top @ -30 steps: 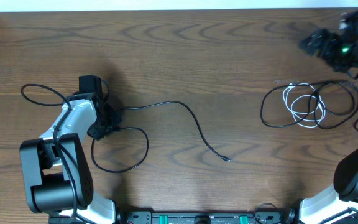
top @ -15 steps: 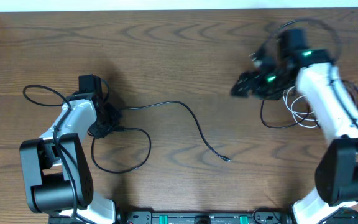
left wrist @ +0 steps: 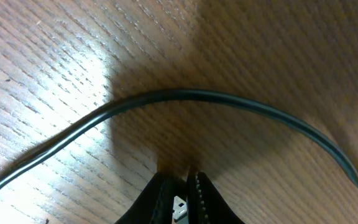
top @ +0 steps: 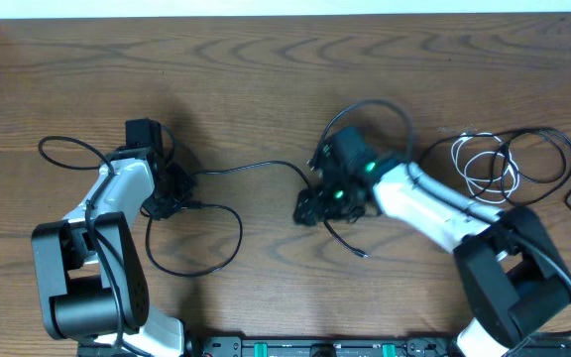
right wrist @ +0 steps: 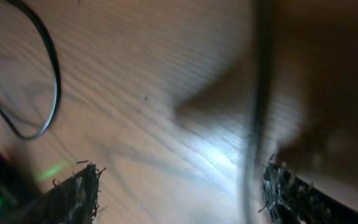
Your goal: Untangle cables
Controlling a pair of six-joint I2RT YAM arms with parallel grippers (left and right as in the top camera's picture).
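**A:** What are we looking at around the right gripper (top: 311, 207)?

**B:** We are seeing the long black cable (top: 256, 166) passing beneath it on the wooden table (top: 266, 69). Its free stretch is running from the upper left of the right gripper to the lower right. There its small plug tip (top: 365, 255) is pointing away to the lower right, just beyond the gripper.

**A:** How are its fingers standing?

**B:** We are reading them as spread wide. In the wrist view one finger (right wrist: 73, 193) is sitting at the lower left and the other at the lower right. A blurred dark cord (right wrist: 257, 124) is running upright close to the right-hand one. We are not able to tell whether they are touching.

**A:** What are we finding on the other side?

**B:** Well to the left of the right gripper, the left gripper (top: 171, 193) is resting over the long cable's loops. In its own wrist view its fingers (left wrist: 158, 196) are pressed nearly together. The cable is arching across the wood just ahead of the tips, with a metal plug end between them.

**A:** And the other cords?

**B:** Well to the right of the right gripper, we are seeing a white cable (top: 484, 164) coiled in small loops. A thin black cable (top: 543, 131) is looping around and across it. We are not able to tell whether they are knotted.
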